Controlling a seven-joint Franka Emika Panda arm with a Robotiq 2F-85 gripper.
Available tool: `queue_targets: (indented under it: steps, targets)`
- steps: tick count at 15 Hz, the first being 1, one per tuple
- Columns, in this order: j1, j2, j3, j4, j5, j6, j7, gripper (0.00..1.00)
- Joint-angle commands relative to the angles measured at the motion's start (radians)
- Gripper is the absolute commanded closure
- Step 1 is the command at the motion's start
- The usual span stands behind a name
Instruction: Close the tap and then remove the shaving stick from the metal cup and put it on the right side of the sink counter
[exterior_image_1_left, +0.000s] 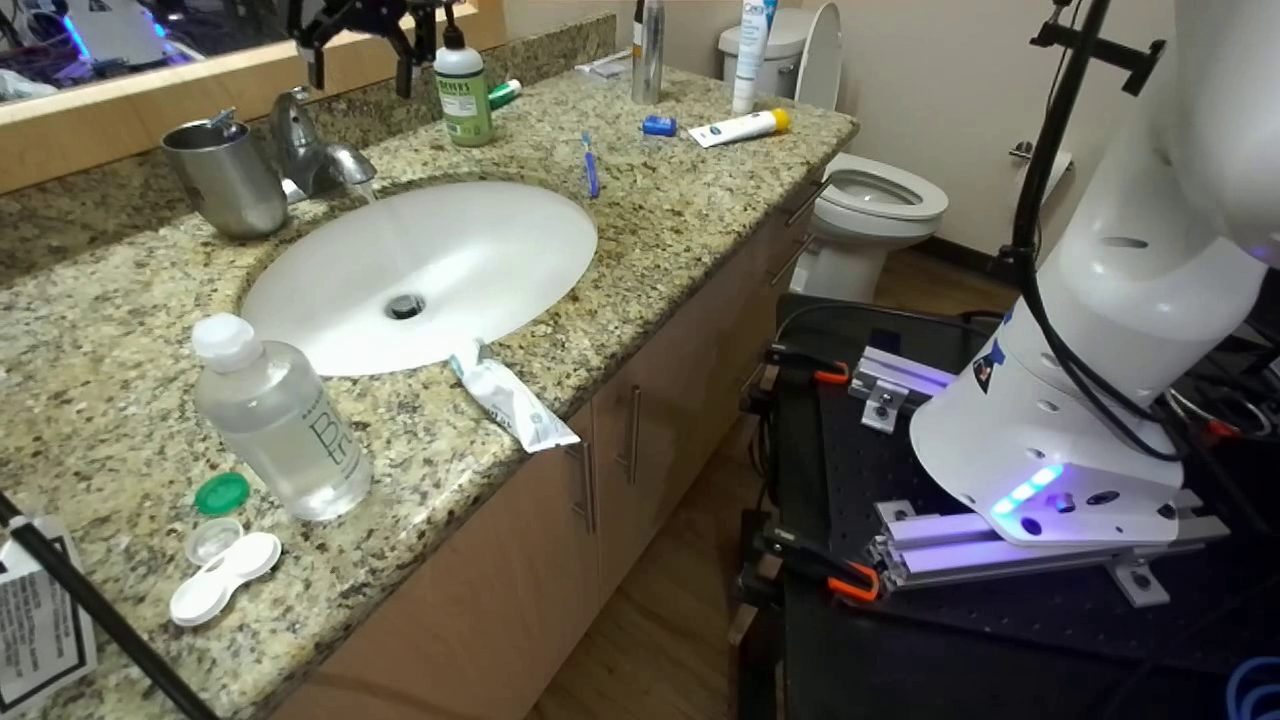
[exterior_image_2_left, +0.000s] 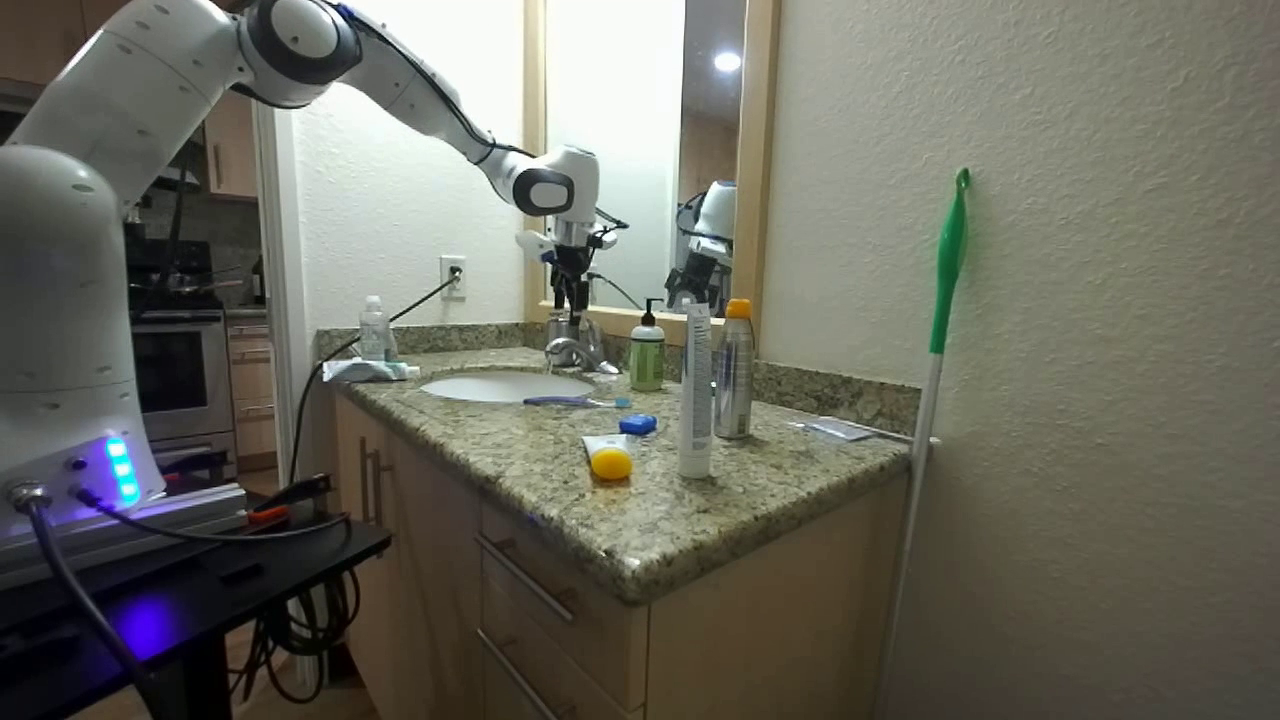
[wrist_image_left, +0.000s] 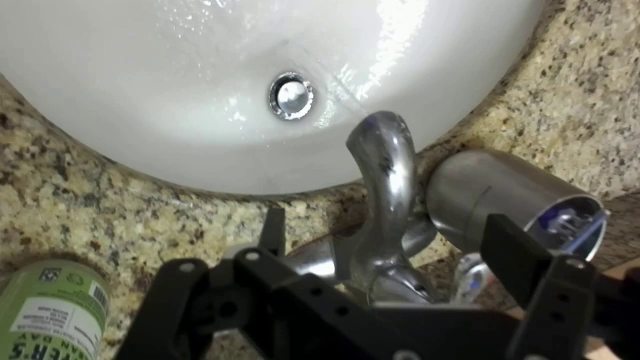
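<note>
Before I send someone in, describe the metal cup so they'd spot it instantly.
On the granite counter, find the white oval basin, then the chrome tap at its rim. The metal cup stands close beside that tap, on the opposite side from the green pump bottle. Unlike both, it is a plain, open-topped steel cylinder.

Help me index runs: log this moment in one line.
hand: open, empty, above tap | tap: water running | metal cup: on sink counter beside tap | shaving stick: in metal cup
</note>
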Motion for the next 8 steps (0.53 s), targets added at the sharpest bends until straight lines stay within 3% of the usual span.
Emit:
queue_targets:
  steps: [1,2,4,8]
  targets:
    - [0.047,-0.048,-0.030,-0.084,-0.058,0.189,-0.020,0.00]
    - [0.022,-0.024,-0.012,-0.021,-0.032,0.096,-0.004,0.00]
    - [0.034,-0.028,-0.015,-0.039,-0.051,0.152,-0.003,0.00]
    - [0.021,0.065,-0.005,0.062,-0.031,0.196,-0.008,0.00]
